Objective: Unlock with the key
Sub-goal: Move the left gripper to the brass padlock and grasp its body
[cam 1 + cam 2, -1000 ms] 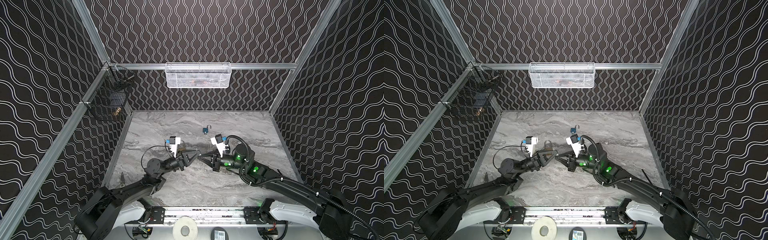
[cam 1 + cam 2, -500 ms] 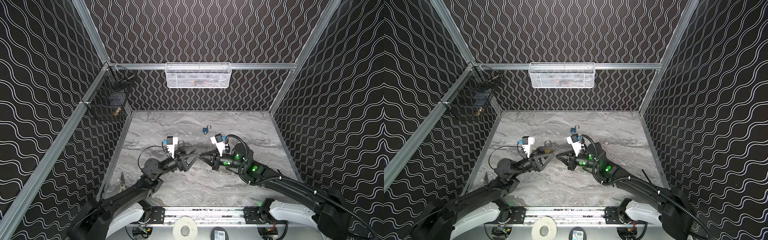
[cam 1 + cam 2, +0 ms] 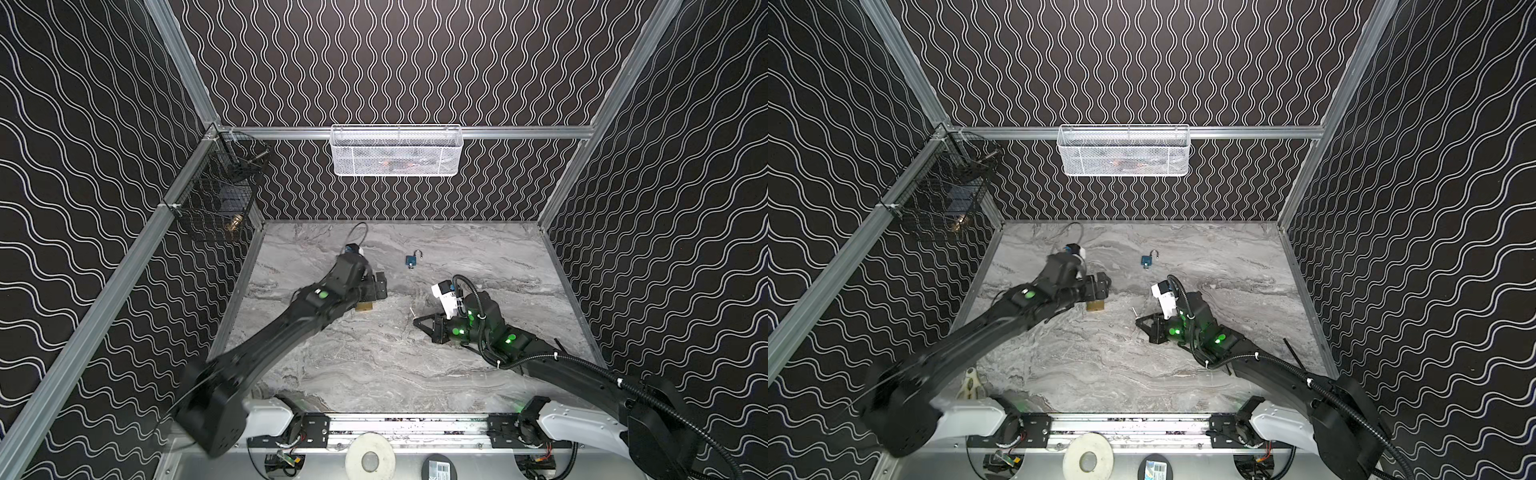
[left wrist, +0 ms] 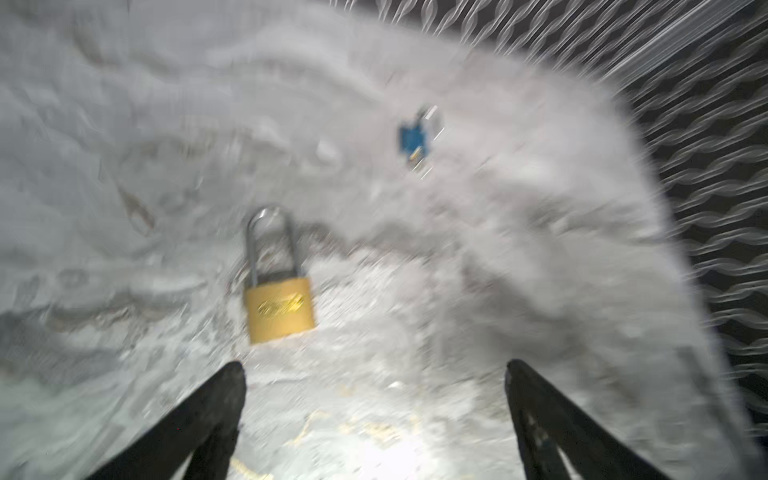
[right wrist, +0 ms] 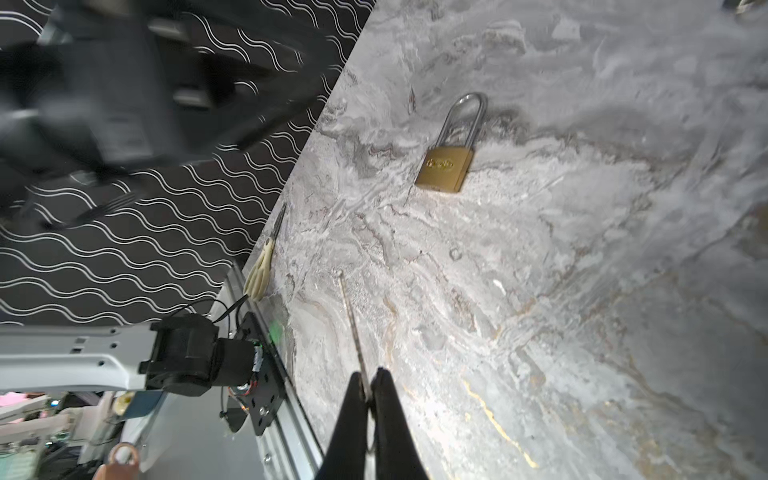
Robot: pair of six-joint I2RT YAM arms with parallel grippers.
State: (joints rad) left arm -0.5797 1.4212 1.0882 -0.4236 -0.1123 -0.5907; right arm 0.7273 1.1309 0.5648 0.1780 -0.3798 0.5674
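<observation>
Two padlocks: laid flat on the marble table point(image 3: 374, 374).
Left gripper point(image 4: 374, 365): fingers are spread wide; nothing is held.
Brass padlock point(image 4: 278, 309): found just ahead of that gripper, untouched.
Right gripper point(image 5: 370, 376): clamped on the key point(image 5: 351, 316), its tip well short of the brass padlock.
Blue padlock point(image 3: 411, 260): seen beyond both grippers.

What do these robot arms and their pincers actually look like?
The left arm and right arm are black, with green lights and white shells at the base. A ribbed black cable runs along the right arm. The left pincer and right pincer each have two tapering black fingers.
</observation>
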